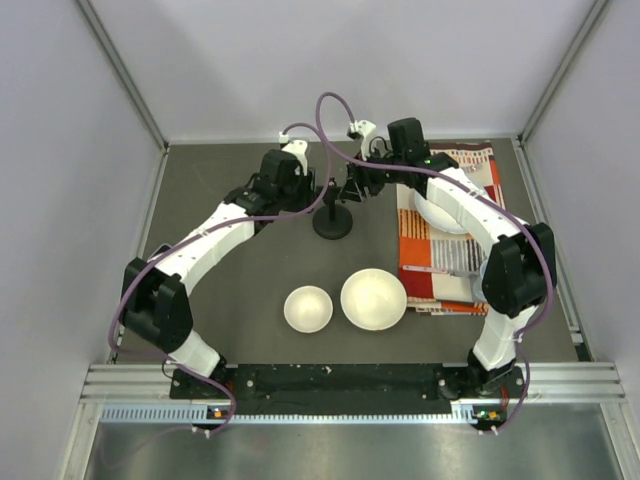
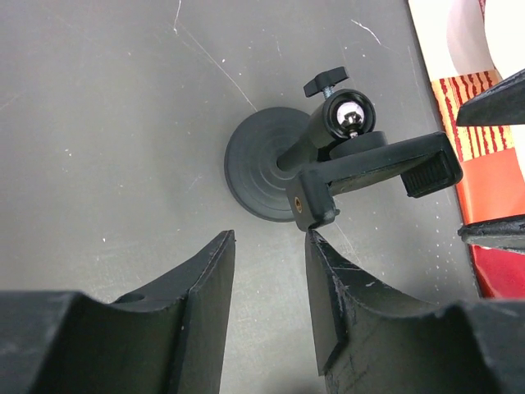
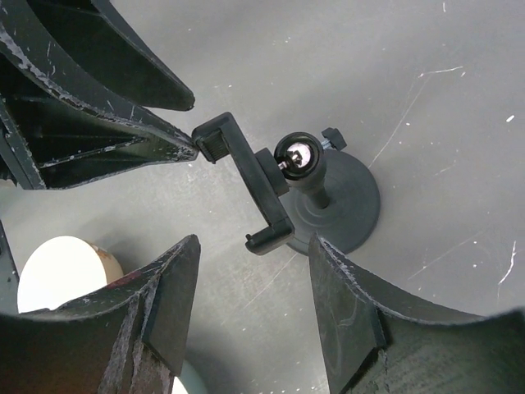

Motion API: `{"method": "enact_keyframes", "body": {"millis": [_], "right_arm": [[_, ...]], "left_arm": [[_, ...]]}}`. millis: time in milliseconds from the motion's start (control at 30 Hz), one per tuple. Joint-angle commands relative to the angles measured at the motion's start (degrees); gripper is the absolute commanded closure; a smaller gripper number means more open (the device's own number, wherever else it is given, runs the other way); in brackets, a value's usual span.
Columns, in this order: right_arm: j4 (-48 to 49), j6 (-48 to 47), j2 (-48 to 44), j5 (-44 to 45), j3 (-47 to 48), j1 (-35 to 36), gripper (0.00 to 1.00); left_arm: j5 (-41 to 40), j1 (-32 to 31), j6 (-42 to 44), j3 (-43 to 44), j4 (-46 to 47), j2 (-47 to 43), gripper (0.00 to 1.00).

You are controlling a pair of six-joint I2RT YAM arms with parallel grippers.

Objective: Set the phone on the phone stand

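The phone stand (image 1: 332,218) stands at the back middle of the table: a round disc base (image 2: 256,176), a short post with a ball joint and an empty clamp cradle (image 2: 373,168). It also shows in the right wrist view (image 3: 328,201). My left gripper (image 1: 318,190) is open and empty just left of the stand; in its wrist view (image 2: 269,246) one fingertip (image 2: 316,242) sits at the cradle's end. My right gripper (image 1: 362,186) is open and empty on the stand's right, hovering over the cradle (image 3: 254,254). The phone seems to lie at the table's left edge, partly hidden by my left arm.
Two white bowls (image 1: 308,308) (image 1: 373,298) sit in front of the stand. An orange, red and white patterned cloth (image 1: 450,265) lies at the right with a white dish (image 1: 440,215) on it. Grey enclosure walls surround the table.
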Motion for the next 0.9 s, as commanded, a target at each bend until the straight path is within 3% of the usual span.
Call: {"method": "enact_keyframes", "body": {"millis": [0, 167, 267, 333, 433, 467, 533, 700, 867], "right_arm": [[1.7, -0.9, -2.7, 1.3, 2.5, -0.3, 0.44], [1.8, -1.1, -3.9, 2.7, 2.0, -0.3, 0.43], [1.9, -1.4, -5.0, 4.0, 1.4, -0.3, 0.4], [2.0, -1.4, -5.8, 4.6, 1.1, -0.3, 0.4], [2.3, -1.3, -6.4, 4.6, 0.7, -0.3, 0.38], [2.3, -1.3, -6.5, 4.6, 0.7, -0.3, 0.38], [2.4, -1.1, -6.5, 5.1, 0.7, -0.3, 0.37], [2.0, -2.2, -7.8, 8.0, -0.9, -0.3, 0.37], [1.4, -5.8, -9.7, 11.1, -3.9, -0.5, 0.37]], "left_arm": [[-2.8, -0.2, 0.6, 1.8, 2.6, 0.0, 0.56], [-1.1, -0.2, -1.6, -0.2, -2.4, -5.9, 0.53], [-4.4, 0.3, -5.2, -8.1, -4.0, -15.2, 0.26], [-7.4, 1.7, -6.9, -14.6, -5.3, -22.8, 0.19], [-6.7, 10.2, -12.4, -19.2, -12.5, -30.5, 0.08], [-6.7, 15.8, -14.5, -19.5, -14.6, -31.8, 0.06], [-11.1, 20.4, -15.9, -19.5, -20.6, -33.5, 0.02], [-16.7, 32.9, -24.4, -19.2, -27.2, -29.4, 0.02], [-14.8, 45.0, -27.7, -17.3, -28.8, -14.6, 0.02]]}}
